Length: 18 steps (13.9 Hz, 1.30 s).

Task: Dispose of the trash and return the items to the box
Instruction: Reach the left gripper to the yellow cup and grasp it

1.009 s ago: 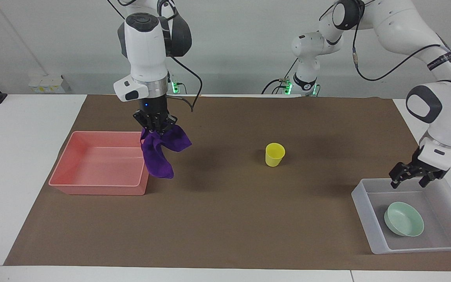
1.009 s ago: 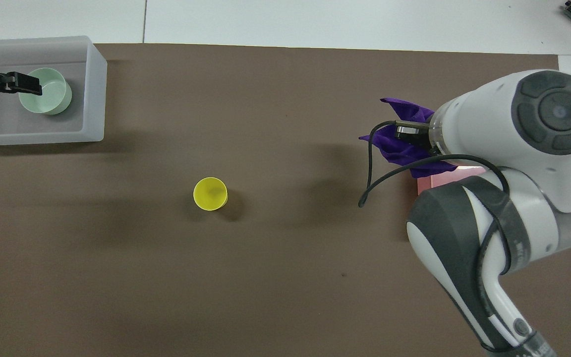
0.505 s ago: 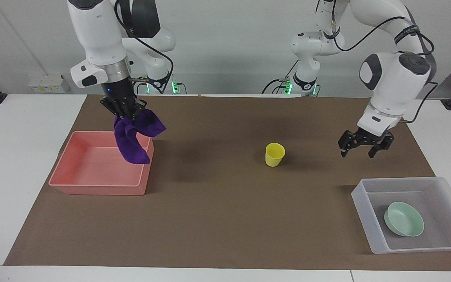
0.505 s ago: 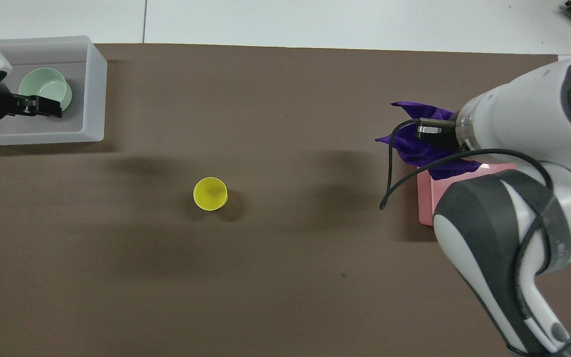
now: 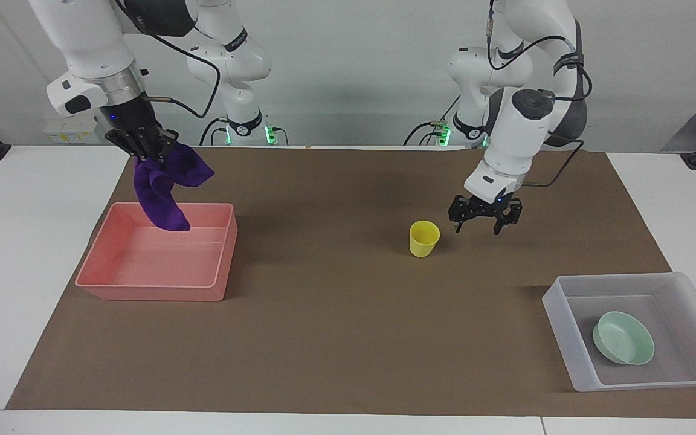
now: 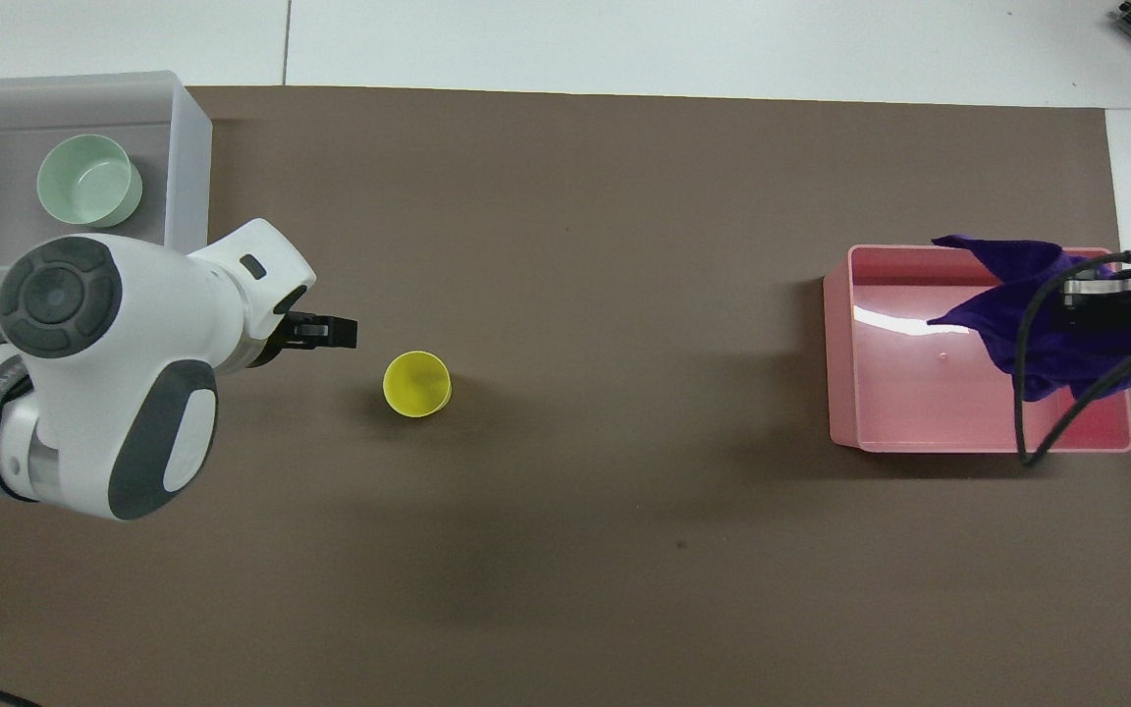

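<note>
My right gripper (image 5: 145, 150) is shut on the purple rag (image 5: 164, 187) and holds it in the air over the pink tray (image 5: 154, 289); the rag's lower end hangs above the tray. The overhead view shows the rag (image 6: 1017, 295) over the tray (image 6: 880, 393). The yellow cup (image 5: 424, 238) stands upright on the brown mat mid-table. My left gripper (image 5: 484, 225) is open and empty, over the mat just beside the cup, toward the left arm's end. The mint-green bowl (image 5: 624, 337) lies in the translucent box (image 5: 559, 329).
A brown mat (image 5: 348, 338) covers most of the table. The box (image 6: 188, 167) sits at the left arm's end, farther from the robots than the cup (image 6: 416, 384). The pink tray sits at the right arm's end.
My right gripper carried the rag from beside the tray to over it. My left gripper left the box, with the bowl still in it, and moved to beside the cup.
</note>
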Available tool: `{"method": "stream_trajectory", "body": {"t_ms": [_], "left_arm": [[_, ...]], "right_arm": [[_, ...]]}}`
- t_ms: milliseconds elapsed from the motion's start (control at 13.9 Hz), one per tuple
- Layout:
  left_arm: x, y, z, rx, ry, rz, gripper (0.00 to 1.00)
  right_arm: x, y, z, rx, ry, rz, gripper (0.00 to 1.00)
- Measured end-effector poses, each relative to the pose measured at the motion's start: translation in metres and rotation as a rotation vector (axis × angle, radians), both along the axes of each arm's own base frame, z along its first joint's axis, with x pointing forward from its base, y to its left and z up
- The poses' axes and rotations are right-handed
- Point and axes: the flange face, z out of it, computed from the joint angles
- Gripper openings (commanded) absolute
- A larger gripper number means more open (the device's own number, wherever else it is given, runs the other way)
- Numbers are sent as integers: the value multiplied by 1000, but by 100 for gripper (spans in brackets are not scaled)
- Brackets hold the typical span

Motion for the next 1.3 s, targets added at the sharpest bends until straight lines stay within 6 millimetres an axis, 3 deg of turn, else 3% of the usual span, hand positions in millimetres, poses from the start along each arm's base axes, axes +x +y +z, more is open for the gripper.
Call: {"method": "stream_trajectory", "body": {"t_ms": [144, 432, 721, 793, 865, 937, 1009, 1297], "left_arm": [[-11, -19, -15, -11, -12, -1, 99], [-29, -29, -53, -20, -26, -22, 87], [-31, -28, -72, -15, -12, -24, 76], [-31, -30, -77, -15, -8, -27, 68], [-32, -33, -82, -13, -4, -32, 48], [-32, -35, -87, -12, 3, -35, 14], [-32, -36, -92, -11, 7, -36, 0], [-35, -45, -96, -17, 11, -3, 0]], "right_arm": [[-3, -3, -3, 3, 11, 1, 0], [-5, -6, -23, 3, 0, 45, 0], [-6, -39, -64, -5, -60, 74, 0], [-4, -41, -73, -7, -71, 77, 0], [-3, -42, -84, -9, -81, 80, 0], [-1, -42, -97, -11, -87, 84, 0], [-1, -42, -112, -11, -87, 85, 0], [4, -45, -167, -14, -81, 83, 0]]}}
